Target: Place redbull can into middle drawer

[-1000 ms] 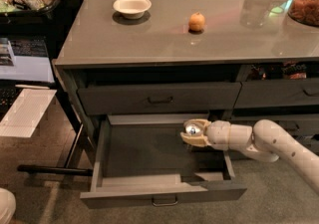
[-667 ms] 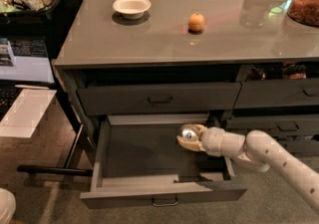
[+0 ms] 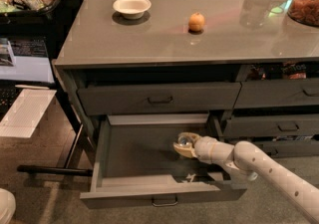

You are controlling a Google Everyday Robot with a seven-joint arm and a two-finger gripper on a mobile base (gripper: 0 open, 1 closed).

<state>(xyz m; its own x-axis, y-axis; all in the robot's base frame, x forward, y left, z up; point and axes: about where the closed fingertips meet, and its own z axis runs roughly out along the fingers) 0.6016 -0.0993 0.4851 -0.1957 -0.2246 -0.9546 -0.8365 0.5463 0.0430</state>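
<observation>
Gripper [image 3: 182, 146] holding redbull can [image 3: 184, 141] has moved left, lower in middle drawer [image 3: 130, 198]

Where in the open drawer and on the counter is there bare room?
In the middle drawer, the floor is bare left of the gripper, which grips the redbull can there. The countertop is bare between bowl and orange fruit, crowded far right.

One camera looks down from above and in front of the grey table [image 3: 159, 39], fairly close and facing its drawer fronts. The tabletop fills the upper half of the view, and the open middle drawer [image 3: 134, 156] sits low in the centre. The gripper [image 3: 183, 145] is inside that drawer, right of centre. Its arm [image 3: 279, 170] reaches in from the lower right corner.
</observation>
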